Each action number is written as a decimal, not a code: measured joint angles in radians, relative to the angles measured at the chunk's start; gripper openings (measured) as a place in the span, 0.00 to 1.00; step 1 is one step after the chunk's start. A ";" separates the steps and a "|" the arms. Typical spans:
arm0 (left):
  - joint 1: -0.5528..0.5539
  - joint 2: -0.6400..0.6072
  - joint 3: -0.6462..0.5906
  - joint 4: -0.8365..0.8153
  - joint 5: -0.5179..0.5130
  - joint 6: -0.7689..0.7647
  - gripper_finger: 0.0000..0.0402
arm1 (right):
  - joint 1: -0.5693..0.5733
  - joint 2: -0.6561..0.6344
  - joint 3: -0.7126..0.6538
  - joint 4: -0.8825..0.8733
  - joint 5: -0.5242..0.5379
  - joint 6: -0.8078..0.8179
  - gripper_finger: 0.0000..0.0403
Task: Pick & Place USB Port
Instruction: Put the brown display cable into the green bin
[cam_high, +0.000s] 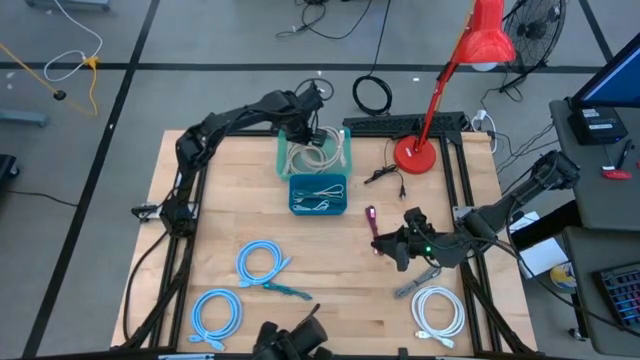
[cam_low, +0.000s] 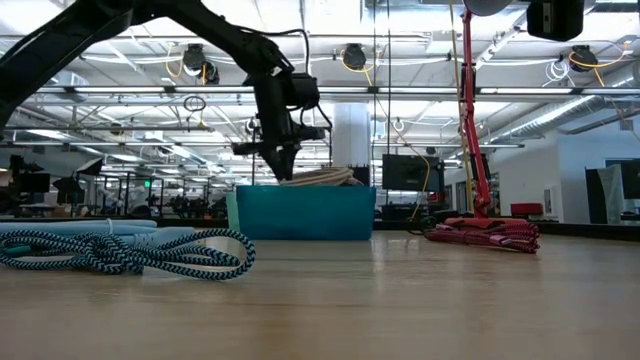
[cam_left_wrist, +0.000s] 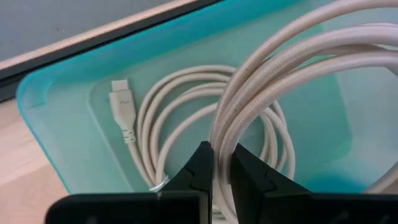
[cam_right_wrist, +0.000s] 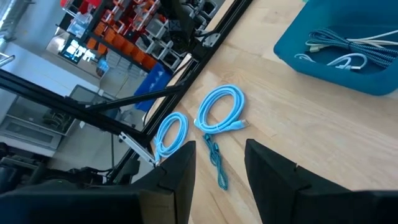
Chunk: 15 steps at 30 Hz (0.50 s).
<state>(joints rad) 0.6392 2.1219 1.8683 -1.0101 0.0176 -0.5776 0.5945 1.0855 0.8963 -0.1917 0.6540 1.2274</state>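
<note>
Left tool (cam_left_wrist: 214, 180) is gripping a beige cable (cam_left_wrist: 261, 81) over the light teal bin (cam_high: 314, 150), one more beige coil (cam_left_wrist: 186, 124) lying inside. Right tool (cam_right_wrist: 217, 165) is hanging open above the table (cam_high: 330, 270). Two blue coils, one white coil. No readable writing.

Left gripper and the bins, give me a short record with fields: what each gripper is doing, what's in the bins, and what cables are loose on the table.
left gripper: shut on a beige cable, held above the light teal bin
light teal bin contents: another coiled beige cable with its plug showing
dark teal bin: holds a few bundled cables
right gripper: open, empty, over the right part of the table
loose on table: two light blue coils, one white coil
red lamp: back right
</note>
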 joint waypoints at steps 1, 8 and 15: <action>0.000 0.006 0.000 0.000 0.003 0.000 0.07 | 0.000 0.000 0.000 0.000 0.000 0.000 0.32; -0.008 0.038 0.000 0.008 0.009 0.003 0.07 | 0.000 0.000 0.000 -0.001 -0.002 -0.002 0.32; -0.017 0.065 0.000 0.014 0.008 0.006 0.07 | 0.000 0.000 0.000 0.000 -0.004 -0.002 0.32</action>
<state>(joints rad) 0.6217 2.1872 1.8679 -0.9960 0.0254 -0.5718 0.5945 1.0855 0.8964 -0.1922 0.6502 1.2255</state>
